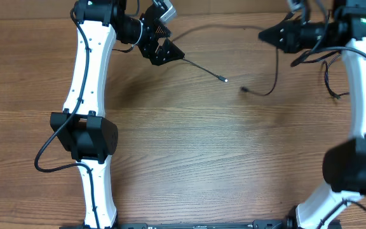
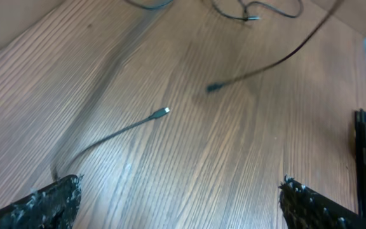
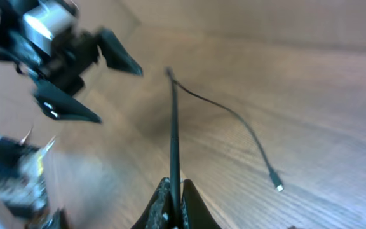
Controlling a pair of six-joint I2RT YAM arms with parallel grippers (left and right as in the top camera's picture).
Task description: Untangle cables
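Note:
A thin black cable [image 1: 230, 27] runs left from my right gripper [image 1: 263, 34], which is shut on it. It bends beside my left gripper [image 1: 169, 41] and ends in a plug [image 1: 224, 79] on the table. In the right wrist view the cable [image 3: 173, 127] rises from the shut gripper [image 3: 175, 189] and drapes down to its plug [image 3: 277, 186]. The left gripper [image 2: 180, 200] is open, with only bare wood between its fingers [image 2: 53, 200]. The plug [image 2: 163, 112] lies ahead of it. The same cable's other plug [image 1: 244, 90] hangs nearby, also seen from the left wrist [image 2: 213, 87].
More black cords [image 1: 333, 81] hang and loop near the right arm at the far right. In the left wrist view another looped cord [image 2: 253, 13] lies at the top edge. The wooden table [image 1: 189, 152] spreads toward the front.

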